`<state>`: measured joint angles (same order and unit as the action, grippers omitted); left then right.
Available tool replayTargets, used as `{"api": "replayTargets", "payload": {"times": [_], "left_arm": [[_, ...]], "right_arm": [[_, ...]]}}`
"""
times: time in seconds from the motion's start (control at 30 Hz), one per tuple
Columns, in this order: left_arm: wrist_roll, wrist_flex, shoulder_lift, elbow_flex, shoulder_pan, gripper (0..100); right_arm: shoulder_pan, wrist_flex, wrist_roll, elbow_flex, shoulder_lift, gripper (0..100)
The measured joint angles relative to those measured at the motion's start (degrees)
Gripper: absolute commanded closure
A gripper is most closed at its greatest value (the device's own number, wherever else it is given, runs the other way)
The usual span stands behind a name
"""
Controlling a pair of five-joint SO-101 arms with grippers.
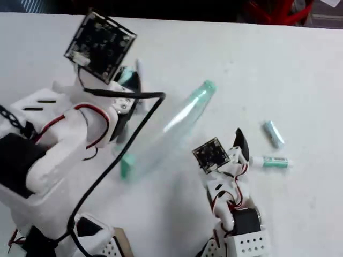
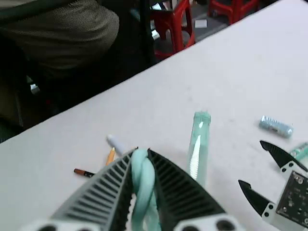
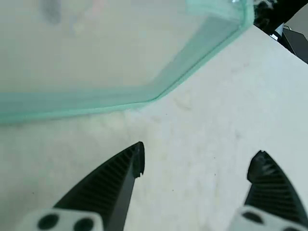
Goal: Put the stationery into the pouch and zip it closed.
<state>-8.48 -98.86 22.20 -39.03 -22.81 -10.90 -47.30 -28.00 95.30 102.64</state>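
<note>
A clear pouch (image 1: 171, 126) with mint-green trim hangs tilted over the table's middle. My left gripper (image 1: 128, 83) is shut on its upper edge; in the left wrist view the green trim (image 2: 142, 180) is pinched between the jaws. My right gripper (image 1: 237, 143) stands open just right of the pouch, low over the table, nothing between its fingers (image 3: 129, 166). The pouch's green rim (image 3: 159, 89) lies just ahead of it. Two small pale-green stationery pieces (image 1: 274, 133) (image 1: 271, 161) lie right of the right gripper. Pencils (image 2: 110, 156) lie beyond the left gripper.
A short dark-tipped pencil stub (image 2: 83, 172) and a white pen-like piece (image 2: 115, 141) lie well short of the table's far edge. Red stools (image 2: 178, 24) stand past that edge. The right arm's base (image 1: 244, 235) sits at the near edge.
</note>
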Motion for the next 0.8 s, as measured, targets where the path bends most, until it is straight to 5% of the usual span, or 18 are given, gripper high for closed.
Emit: {"api": "replayTargets", "payload": {"times": [0.27, 0.6, 0.8], "left_arm": [[0.2, 6.3, -0.6, -1.6, -5.5, 98], [0.2, 5.3, -14.7, -24.9, -5.9, 98], [0.1, 5.3, -19.2, -26.6, -5.9, 98]], "right_arm": [[8.6, 2.9, 9.5, 0.0, 0.0, 66.2], [9.4, 5.8, 10.6, 0.2, 0.0, 66.2], [9.5, 6.3, 10.6, 0.3, 0.0, 66.2]]}}
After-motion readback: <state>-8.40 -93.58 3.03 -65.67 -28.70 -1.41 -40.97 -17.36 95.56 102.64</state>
